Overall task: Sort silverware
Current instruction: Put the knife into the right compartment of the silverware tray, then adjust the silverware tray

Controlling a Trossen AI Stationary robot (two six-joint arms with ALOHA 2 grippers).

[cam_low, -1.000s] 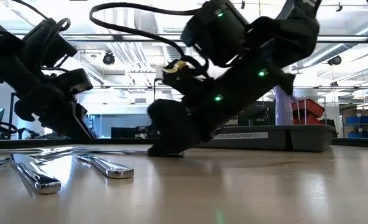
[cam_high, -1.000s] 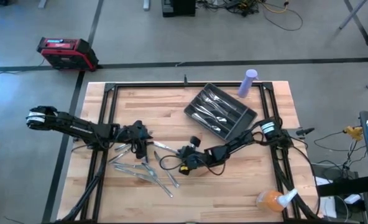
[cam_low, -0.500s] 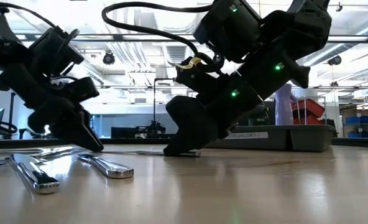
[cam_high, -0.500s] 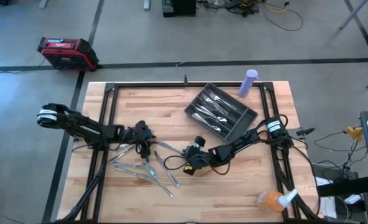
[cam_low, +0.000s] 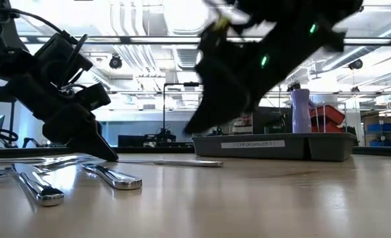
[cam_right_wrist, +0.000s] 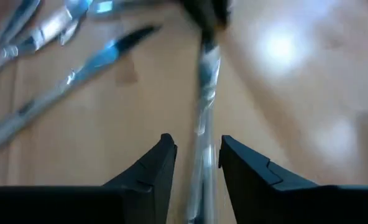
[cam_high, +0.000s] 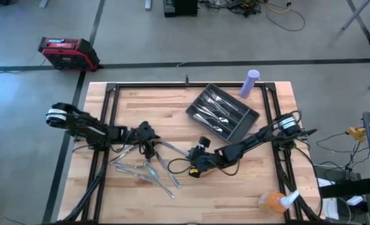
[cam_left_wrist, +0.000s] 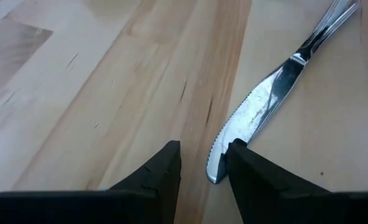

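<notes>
Because knife [cam_left_wrist: 266,106] lies flat on worktop [cam_high: 172,106], both end effectors, left [cam_left_wrist: 202,163] and right [cam_right_wrist: 196,155], straddle it open, nothing gripped.

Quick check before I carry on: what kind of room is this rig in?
Probably a lab or workshop: bare concrete floor marked with dark tape lines, a red and black tool case, loose cables, and shelving with bins behind the wooden butcher-block table.

Grey concrete floor [cam_high: 172,37] with dark tape lines, red toolbox [cam_high: 67,52] at ten o'clock, cables [cam_high: 260,9] at one o'clock, bright ceiling lights [cam_low: 142,20]
</notes>
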